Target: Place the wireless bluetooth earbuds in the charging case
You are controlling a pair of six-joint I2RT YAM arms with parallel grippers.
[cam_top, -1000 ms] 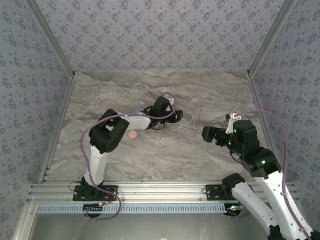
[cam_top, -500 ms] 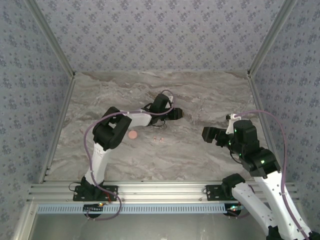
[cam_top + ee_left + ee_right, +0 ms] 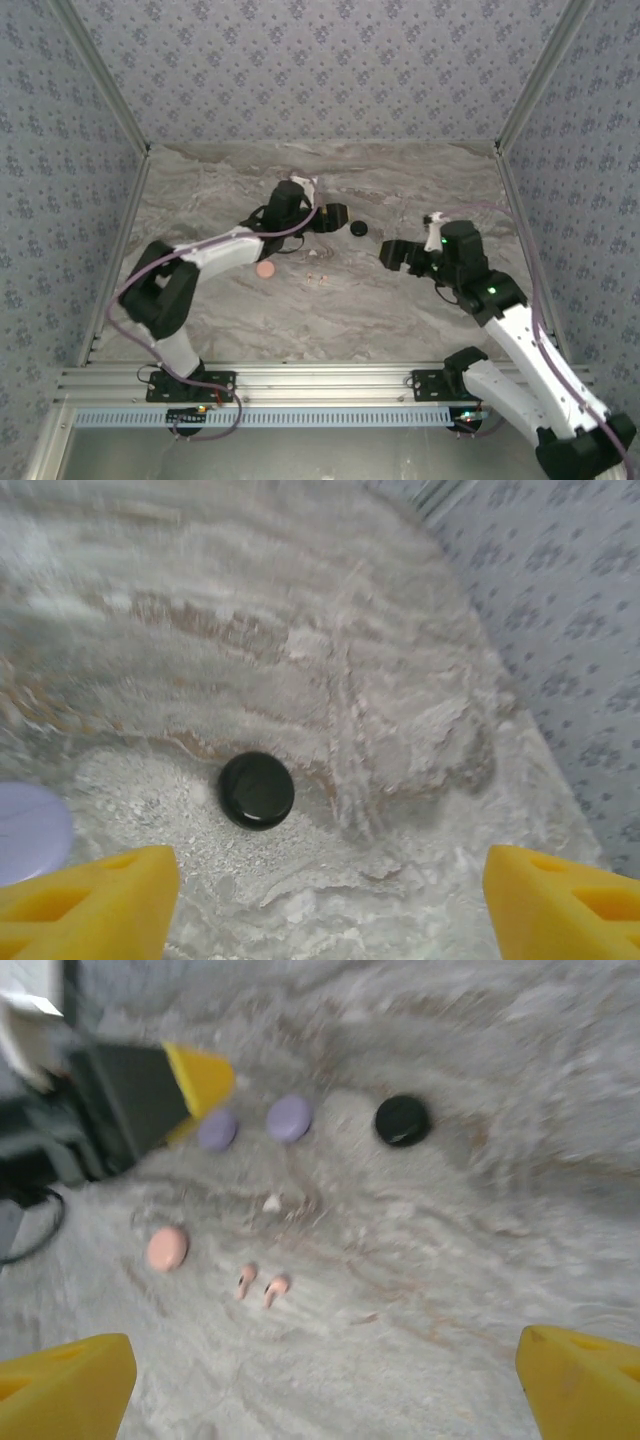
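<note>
Since half a second ago the left arm has swung its elbow out and down toward the left wall. The left gripper [image 3: 338, 216] has drawn back off the black disc [image 3: 358, 229], which we now see uncovered just right of it. The forearm reaches long and nearly straight from that low elbow up toward the disc. From the left wrist view we see the yellow fingertips [image 3: 90, 900] spread wide, with the disc lying ahead of them, nearer the left one, and nothing between them.

The right arm has also shifted in toward the disc. The right gripper [image 3: 392, 255] now hangs on the near right side of the disc, apart from it, its forearm slanting up from the lower right. Its jaws stand wide apart and empty.

We find the pinkish earbuds [image 3: 247, 1280] lying loose on the marbled table [image 3: 420, 320], well to the near left of the black disc. They are two tiny stemmed buds side by side, close but not touching. A pink disc [image 3: 167, 1248] lies further left of them. Two lilac discs [image 3: 289, 1118] sit in a row to the left of the black disc, the farther one just beside the left gripper's yellow finger.
</note>
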